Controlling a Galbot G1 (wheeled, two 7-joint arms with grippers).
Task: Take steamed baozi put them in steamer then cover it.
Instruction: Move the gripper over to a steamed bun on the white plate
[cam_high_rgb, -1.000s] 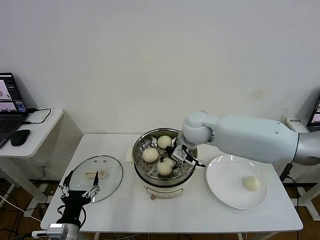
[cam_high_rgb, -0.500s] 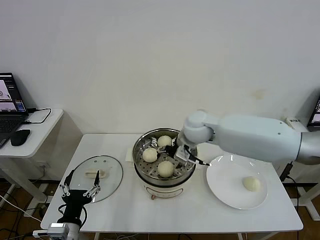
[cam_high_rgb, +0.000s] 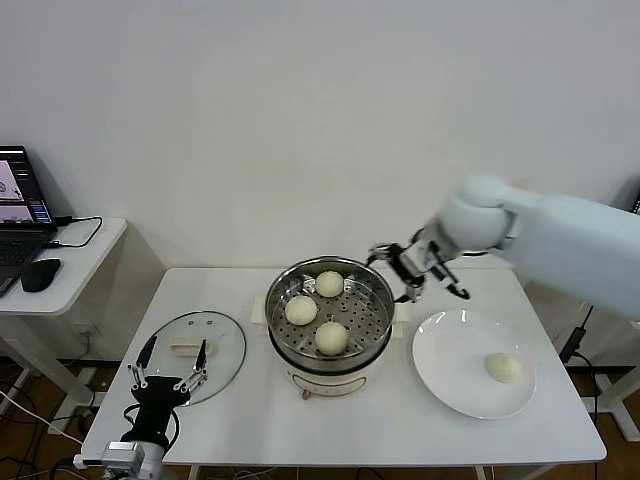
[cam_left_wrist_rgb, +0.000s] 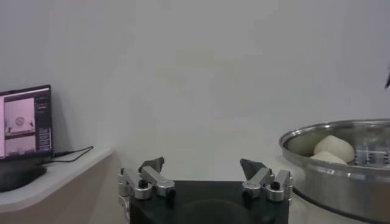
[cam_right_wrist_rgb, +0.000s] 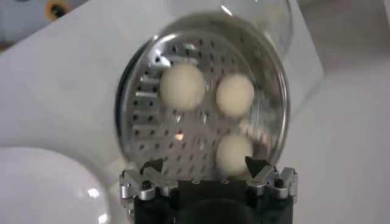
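The steamer (cam_high_rgb: 272, 305) stands mid-table with three steamed baozi on its perforated tray: one at the back (cam_high_rgb: 329, 283), one on the left (cam_high_rgb: 301, 310), one at the front (cam_high_rgb: 332, 338). A fourth baozi (cam_high_rgb: 503, 367) lies on the white plate (cam_high_rgb: 450, 350) to the right. My right gripper (cam_high_rgb: 415, 272) hangs open and empty above the steamer's back right rim. Its wrist view looks down on the tray (cam_right_wrist_rgb: 152, 109), the three buns (cam_right_wrist_rgb: 182, 86) and the open right gripper (cam_right_wrist_rgb: 204, 165). My left gripper (cam_high_rgb: 176, 346) waits open at the front left, over the glass lid (cam_high_rgb: 220, 328).
A side table with a laptop (cam_high_rgb: 20, 205) and mouse (cam_high_rgb: 40, 273) stands far left. The left wrist view shows the open left gripper (cam_left_wrist_rgb: 202, 165), the steamer's wall (cam_left_wrist_rgb: 341, 189) with a bun (cam_left_wrist_rgb: 334, 146) inside, and the laptop (cam_left_wrist_rgb: 24, 122).
My right gripper opened, left the front baozi on the steamer tray, then rose and drew back to the right. The left gripper shifted only slightly.
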